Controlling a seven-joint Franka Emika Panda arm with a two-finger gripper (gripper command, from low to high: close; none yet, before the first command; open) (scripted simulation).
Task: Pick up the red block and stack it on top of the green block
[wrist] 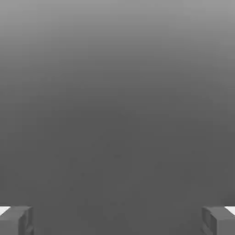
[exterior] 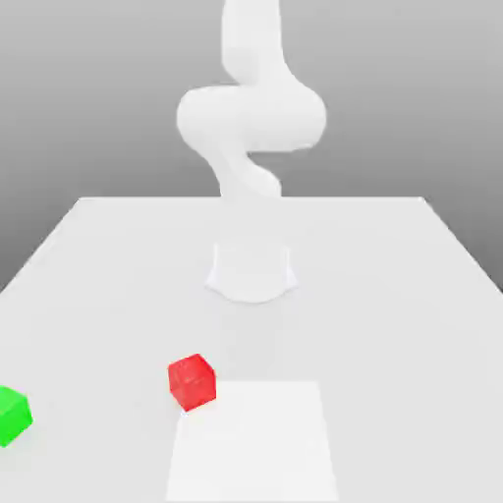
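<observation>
The white arm (exterior: 251, 128) stands bent upright, fingers (wrist: 16, 220) spread wide apart.

The red block (exterior: 192, 381) looks like smooth, unmarked plastic with a faint sheen on its upper face. The green block (exterior: 13, 415) has the same plain, smooth finish, evenly coloured and slightly bright on top. The surface (exterior: 393, 295) is matt white, flat and without grain or texture. A paler white square patch (exterior: 253, 442) near its front edge is equally smooth and dull. The arm (exterior: 251, 118) is seamless matt white. The fingertips (wrist: 16, 220) appear matt grey, hard and smooth.
</observation>
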